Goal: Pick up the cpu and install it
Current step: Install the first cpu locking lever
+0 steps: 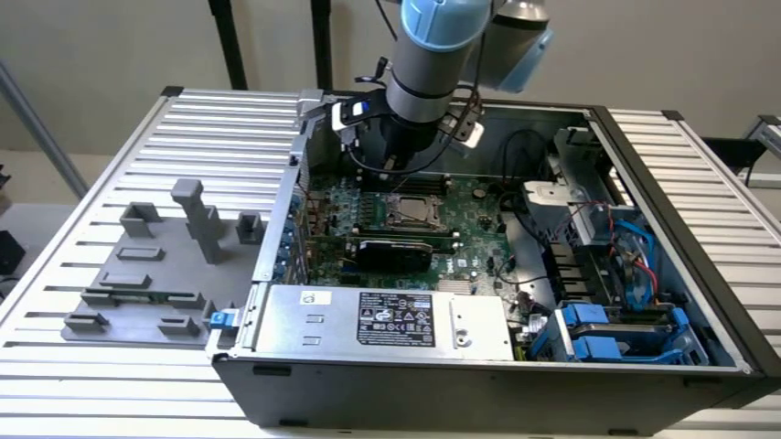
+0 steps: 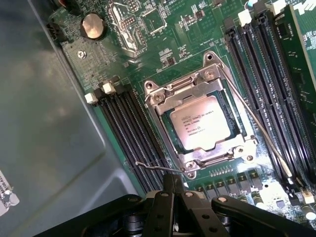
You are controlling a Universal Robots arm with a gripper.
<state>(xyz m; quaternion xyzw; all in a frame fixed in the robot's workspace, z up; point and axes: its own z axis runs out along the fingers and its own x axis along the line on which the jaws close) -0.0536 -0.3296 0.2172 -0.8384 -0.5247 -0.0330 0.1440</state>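
The cpu (image 2: 201, 122), a flat silvery square with printed lettering, lies inside the metal socket frame (image 2: 163, 94) of the green motherboard (image 2: 163, 47). In the exterior view the cpu (image 1: 411, 208) sits in the middle of the open computer case (image 1: 683, 274). My gripper (image 2: 175, 183) hovers just off one corner of the socket, fingers pressed together with nothing between them. From outside, the gripper (image 1: 394, 170) hangs low over the board, just behind the socket.
Thin wire socket levers (image 2: 256, 123) flank the frame, and black memory slots (image 2: 126, 128) run on both sides. A power supply (image 1: 384, 320) fills the case front; cables and blue drive bays (image 1: 610, 329) crowd the exterior view's right. Grey fixture blocks (image 1: 159, 265) stand outside at its left.
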